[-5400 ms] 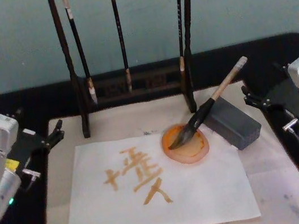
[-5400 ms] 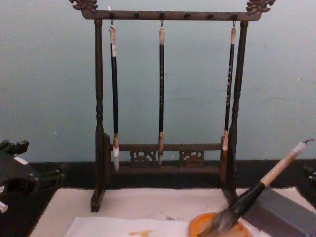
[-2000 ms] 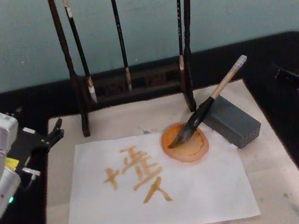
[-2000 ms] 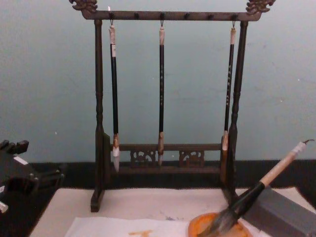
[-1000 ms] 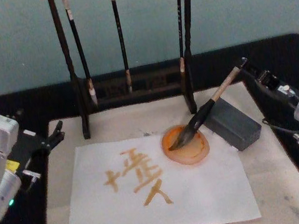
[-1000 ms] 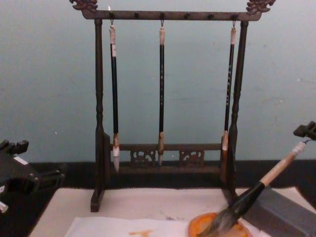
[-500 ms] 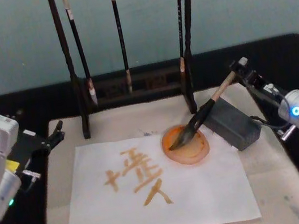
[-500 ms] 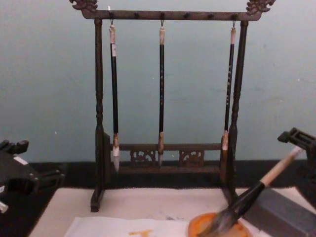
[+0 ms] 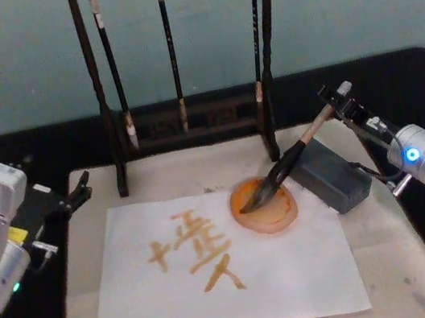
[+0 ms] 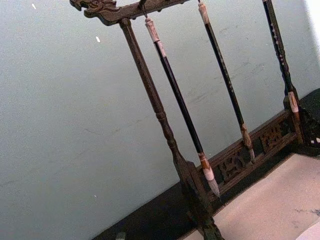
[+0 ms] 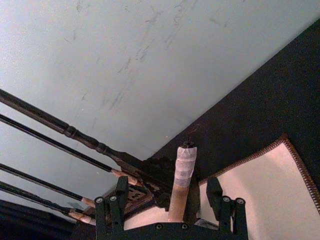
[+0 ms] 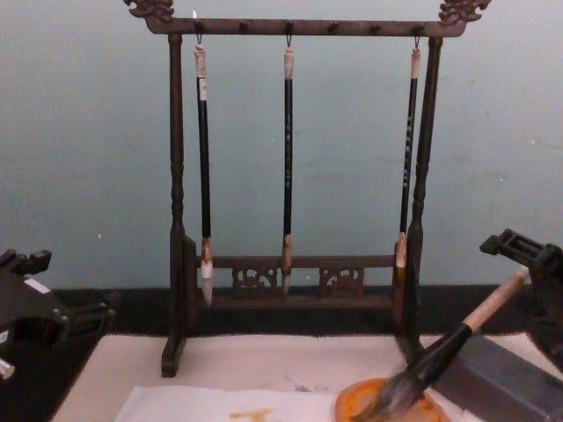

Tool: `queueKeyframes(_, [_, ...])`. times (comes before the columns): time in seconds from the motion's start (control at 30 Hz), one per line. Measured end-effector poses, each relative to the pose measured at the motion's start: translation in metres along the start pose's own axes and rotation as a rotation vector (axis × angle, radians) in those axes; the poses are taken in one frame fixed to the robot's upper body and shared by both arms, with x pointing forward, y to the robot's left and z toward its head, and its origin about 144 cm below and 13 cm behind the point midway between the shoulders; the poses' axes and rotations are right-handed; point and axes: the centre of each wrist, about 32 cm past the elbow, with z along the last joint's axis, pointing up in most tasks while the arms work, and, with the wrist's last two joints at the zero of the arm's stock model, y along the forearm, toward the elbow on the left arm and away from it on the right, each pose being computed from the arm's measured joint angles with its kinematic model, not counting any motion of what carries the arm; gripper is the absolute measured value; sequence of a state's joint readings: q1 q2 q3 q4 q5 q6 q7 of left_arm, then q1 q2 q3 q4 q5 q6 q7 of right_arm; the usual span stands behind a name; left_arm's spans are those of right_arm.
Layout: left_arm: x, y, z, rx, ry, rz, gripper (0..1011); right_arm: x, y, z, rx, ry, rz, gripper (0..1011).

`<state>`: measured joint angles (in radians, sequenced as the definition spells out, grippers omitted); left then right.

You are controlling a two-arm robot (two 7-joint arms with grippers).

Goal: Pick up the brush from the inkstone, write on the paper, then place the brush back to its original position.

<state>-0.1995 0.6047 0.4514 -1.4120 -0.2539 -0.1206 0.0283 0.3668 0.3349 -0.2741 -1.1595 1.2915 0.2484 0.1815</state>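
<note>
I am at the pick-up step. My right gripper point(image 9: 335, 99) is at the top end of the brush point(image 9: 287, 159), with the pale handle between my fingers point(image 11: 214, 192). They stand wide, with a gap on either side of the handle, so nothing is gripped yet.

The brush lies at a slant. Its tuft rests in the inkstone point(image 9: 281, 216), its black lower part leans on the grey block point(image 9: 337, 180), and its top points up and away toward my right arm. The inkstone sits on the far right corner of the paper point(image 9: 297, 275), which bears orange strokes left of centre. My left gripper point(image 9: 75, 192) is parked at the left edge of the worktop, its fingers apart and well clear of the paper.

Next, I judge, I should close on the handle. I am very near its tip, so sliding a little farther down before squeezing would give a firmer hold and better control of the tuft. Then the lift should follow the brush's own slant, so the tuft leaves the inkstone without dragging it across the paper or knocking the block. The rack point(image 9: 262, 77) stands just behind the inkstone, so I should keep the handle away from its right post as I swing toward the open part of the sheet.
</note>
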Motion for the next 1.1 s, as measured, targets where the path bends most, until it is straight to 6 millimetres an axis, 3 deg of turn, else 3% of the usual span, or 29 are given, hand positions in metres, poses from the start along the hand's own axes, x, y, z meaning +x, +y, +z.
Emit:
queueKeyframes(0.1, [0.0,0.0,0.0,0.0,0.0,0.0,1010,-0.0001,-0.0001,0.0,0.0,0.0,0.0,995])
queueKeyframes(0.3, [0.0,0.0,0.0,0.0,0.0,0.0,1010,-0.0001,-0.0005,0.0,0.001,0.001,0.001,874])
queueKeyframes(0.6, [0.0,0.0,0.0,0.0,0.0,0.0,1010,-0.0003,-0.0008,0.0001,0.001,0.002,0.001,619])
queueKeyframes(0.63, [0.0,0.0,0.0,0.0,0.0,0.0,1010,-0.0003,-0.0008,0.0001,0.001,0.002,0.001,548])
queueKeyframes(0.83, [0.0,0.0,0.0,0.0,0.0,0.0,1010,-0.0003,-0.001,0.0002,0.001,0.002,0.001,383])
queueKeyframes(1.0, [0.0,0.0,0.0,0.0,0.0,0.0,1010,-0.0002,-0.0011,0.0002,0.001,0.002,0.0,184])
queueKeyframes(1.1, [0.0,0.0,0.0,0.0,0.0,0.0,1010,-0.0003,-0.0011,0.0002,0.001,0.003,0.001,162])
